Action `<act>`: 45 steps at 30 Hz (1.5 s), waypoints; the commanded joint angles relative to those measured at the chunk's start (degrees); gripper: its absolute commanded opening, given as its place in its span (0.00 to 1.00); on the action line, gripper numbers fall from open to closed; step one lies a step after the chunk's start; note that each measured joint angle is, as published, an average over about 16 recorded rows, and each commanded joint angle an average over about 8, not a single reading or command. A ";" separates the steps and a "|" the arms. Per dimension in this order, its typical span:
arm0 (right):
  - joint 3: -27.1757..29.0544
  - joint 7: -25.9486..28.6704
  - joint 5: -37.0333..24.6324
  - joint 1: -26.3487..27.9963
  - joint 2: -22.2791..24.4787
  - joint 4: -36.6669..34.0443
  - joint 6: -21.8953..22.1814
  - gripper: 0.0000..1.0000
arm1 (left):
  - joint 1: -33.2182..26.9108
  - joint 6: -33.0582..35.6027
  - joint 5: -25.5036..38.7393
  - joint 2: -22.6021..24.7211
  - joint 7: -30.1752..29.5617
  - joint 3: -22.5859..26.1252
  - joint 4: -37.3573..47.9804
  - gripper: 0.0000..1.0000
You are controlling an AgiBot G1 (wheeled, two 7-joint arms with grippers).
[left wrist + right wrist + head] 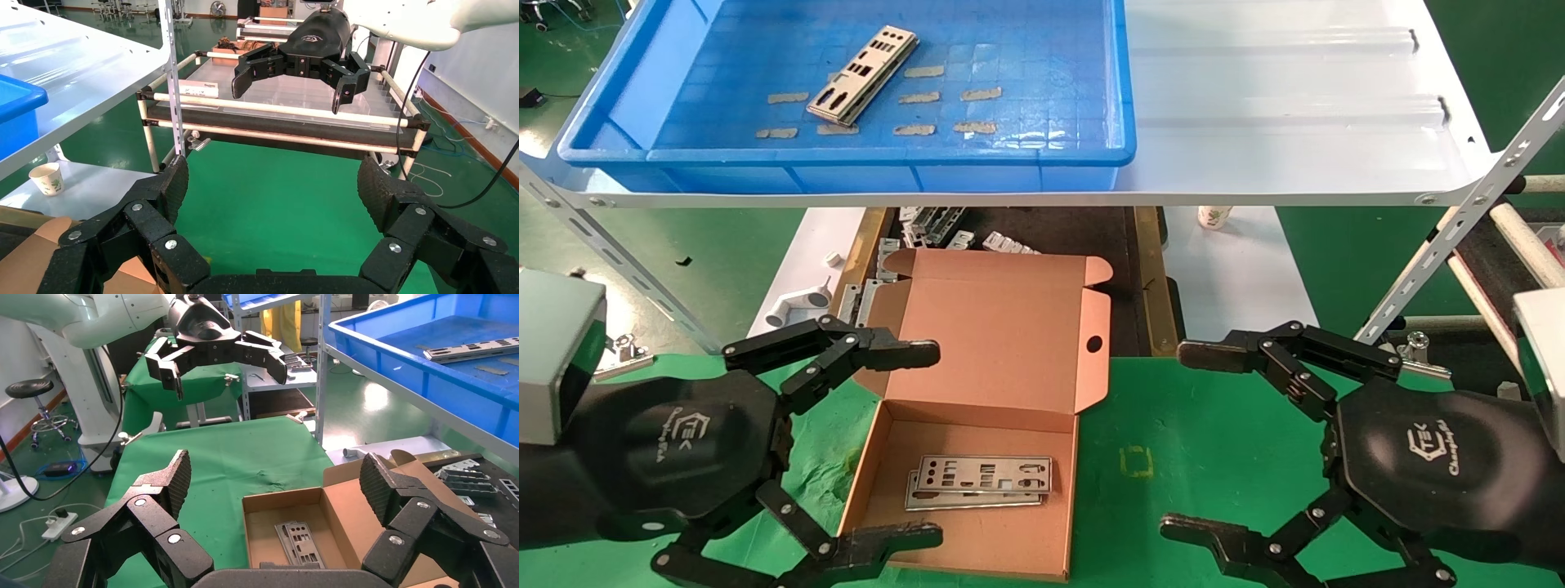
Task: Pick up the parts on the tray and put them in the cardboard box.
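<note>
Two stacked silver punched plates lie in the blue tray [1091, 151] on the white shelf, at the far left. The brown cardboard box [944, 539] stands open on the green mat, lid [1001, 343] raised, with two stacked plates [978, 482] on its floor. The box [257, 539] and its plates [300, 544] also show in the right wrist view, as do the tray plates [474, 349]. My left gripper [928, 441] is open and empty beside the box's left wall. My right gripper [1185, 441] is open and empty to the box's right.
The white ribbed shelf [1295, 114] overhangs the back of the work area. Grey brackets [928, 229] and white pipe fittings [797, 306] lie behind the box. A paper cup [1214, 216] stands at back right. A roller rack [275, 116] is on the right.
</note>
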 commanded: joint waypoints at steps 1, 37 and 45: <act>0.00 0.00 0.00 0.00 0.00 0.00 0.00 1.00 | 0.00 0.00 0.00 0.00 0.00 0.00 0.00 1.00; 0.00 0.00 0.00 0.00 0.00 0.00 0.00 1.00 | 0.00 0.00 0.00 0.00 0.00 0.00 0.00 1.00; 0.00 0.00 0.00 0.00 0.00 0.00 0.00 1.00 | 0.00 0.00 0.00 0.00 0.00 0.00 0.00 1.00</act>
